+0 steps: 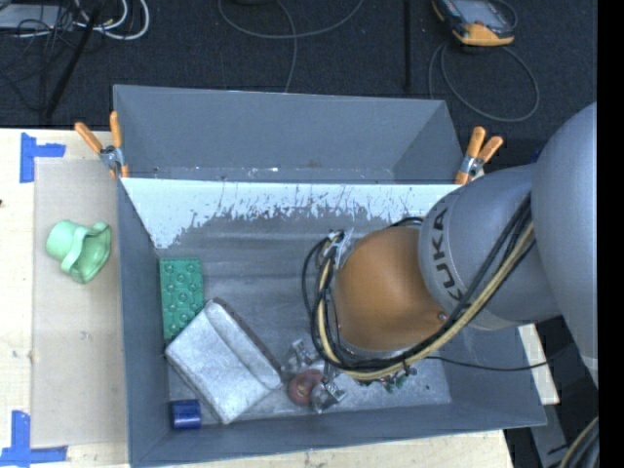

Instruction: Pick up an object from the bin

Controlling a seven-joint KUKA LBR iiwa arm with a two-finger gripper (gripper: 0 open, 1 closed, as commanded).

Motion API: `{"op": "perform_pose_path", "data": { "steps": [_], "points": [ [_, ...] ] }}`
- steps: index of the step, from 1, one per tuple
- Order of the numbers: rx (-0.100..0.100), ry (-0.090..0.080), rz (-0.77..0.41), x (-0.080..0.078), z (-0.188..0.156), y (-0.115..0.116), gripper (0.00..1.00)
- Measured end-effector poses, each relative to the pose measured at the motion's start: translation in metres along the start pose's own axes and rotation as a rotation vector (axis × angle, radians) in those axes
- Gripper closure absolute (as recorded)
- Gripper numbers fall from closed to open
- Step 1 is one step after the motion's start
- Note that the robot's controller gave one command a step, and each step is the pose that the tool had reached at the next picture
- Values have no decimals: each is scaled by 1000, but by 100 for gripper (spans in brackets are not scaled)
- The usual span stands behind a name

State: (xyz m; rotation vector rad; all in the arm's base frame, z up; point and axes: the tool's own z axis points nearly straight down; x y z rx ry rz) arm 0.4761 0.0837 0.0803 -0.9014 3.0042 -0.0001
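The gripper [317,378] is being held low at the front of the bin [292,144], just beside a small reddish-brown round thing [301,389] near a silvery grey packet [222,361], though its opening is being hidden and cannot be told

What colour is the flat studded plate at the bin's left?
Green: the flat studded plate shows best in the camera view, beside a speckled grey block.

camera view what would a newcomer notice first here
The big grey arm with its orange cover reaches in from the right, its tool low near the front of the bin by a small brownish round thing. Left of that lie a silvery block and a green studded plate.
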Motion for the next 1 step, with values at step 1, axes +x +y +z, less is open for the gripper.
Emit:
{"op": "perform_pose_path", "data": {
  "steps": [1],
  "points": [
    [1, -3, -2, -19, -130, 6, 100]
  ]
}}
